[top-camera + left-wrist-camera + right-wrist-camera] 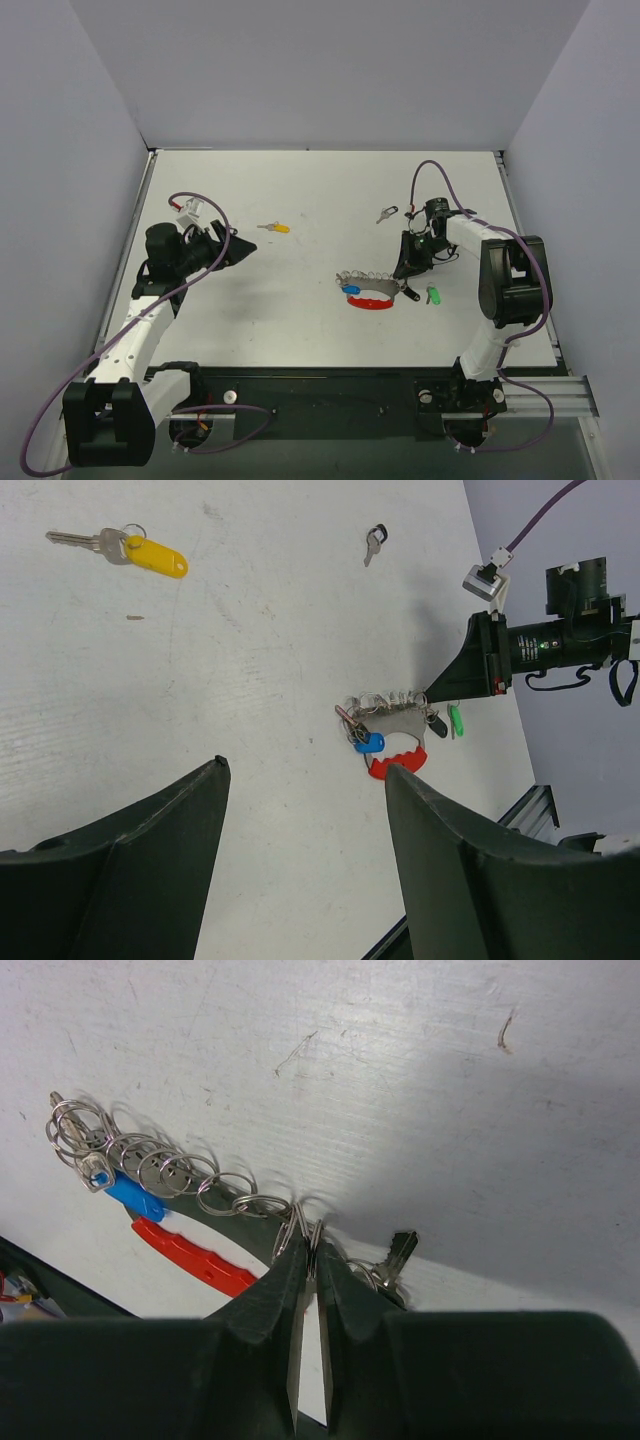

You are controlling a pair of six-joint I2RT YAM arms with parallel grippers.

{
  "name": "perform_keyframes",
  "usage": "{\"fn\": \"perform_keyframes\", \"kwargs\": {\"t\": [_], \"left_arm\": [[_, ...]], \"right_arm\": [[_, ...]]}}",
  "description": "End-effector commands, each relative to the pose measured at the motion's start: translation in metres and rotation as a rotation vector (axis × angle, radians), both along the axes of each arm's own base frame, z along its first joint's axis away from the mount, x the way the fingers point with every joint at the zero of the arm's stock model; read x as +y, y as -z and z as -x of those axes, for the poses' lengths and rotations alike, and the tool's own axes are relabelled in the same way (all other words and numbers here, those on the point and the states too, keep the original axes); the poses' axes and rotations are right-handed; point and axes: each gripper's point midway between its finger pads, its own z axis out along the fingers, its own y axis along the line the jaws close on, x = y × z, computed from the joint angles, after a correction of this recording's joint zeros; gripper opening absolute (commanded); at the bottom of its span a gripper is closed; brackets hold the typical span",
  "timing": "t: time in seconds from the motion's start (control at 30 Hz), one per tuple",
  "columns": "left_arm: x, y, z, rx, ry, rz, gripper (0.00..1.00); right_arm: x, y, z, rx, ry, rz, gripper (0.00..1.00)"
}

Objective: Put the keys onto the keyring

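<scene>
Your right gripper [308,1245] pinches the keyring [195,1258], lower centre of its view. Your left gripper [305,770] hangs wide open

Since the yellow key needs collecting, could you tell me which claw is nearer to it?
Left. The left claw hangs open just left of the yellow key; the right claw is far to its right, shut on the keyring.

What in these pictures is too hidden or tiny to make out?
- Right wrist view: the right hand covers exactly which loop of the keyring it pinches.
- Right wrist view: the dark key is half hidden behind that hand.
- Top view: the green key is too small to show its teeth.
</scene>
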Motion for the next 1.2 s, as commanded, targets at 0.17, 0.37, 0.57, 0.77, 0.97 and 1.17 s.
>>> {"fn": "perform_keyframes", "kwargs": {"t": [0.17, 0.37, 0.57, 0.77, 0.97, 1.17], "left_arm": [[-0.023, -0.018, -0.002, -0.037, 0.098, 0.133, 0.73], [-0.088, 0.021, 0.018, 0.113, 0.218, 0.016, 0.73], [-0.119, 0.048, 0.016, 0.157, 0.169, -0.130, 0.66], [-0.115, 0.062, 0.022, 0.164, 0.145, -0.157, 0.63], [-0.112, 0.067, 0.031, 0.163, 0.142, -0.158, 0.63], [-0.113, 0.066, 0.034, 0.153, 0.151, -0.154, 0.63]], "right_arm": [[0.002, -0.020, 0.002, -0.023, -0.036, -0.026, 0.00], [0.015, -0.028, 0.007, -0.035, -0.100, -0.057, 0.00], [0.056, -0.035, 0.016, -0.050, -0.233, -0.087, 0.00], [0.090, -0.037, 0.025, -0.053, -0.359, -0.077, 0.00], [0.099, -0.041, 0.036, -0.039, -0.483, -0.072, 0.25], [0.081, -0.057, 0.033, -0.099, -0.521, -0.094, 0.29]]}}
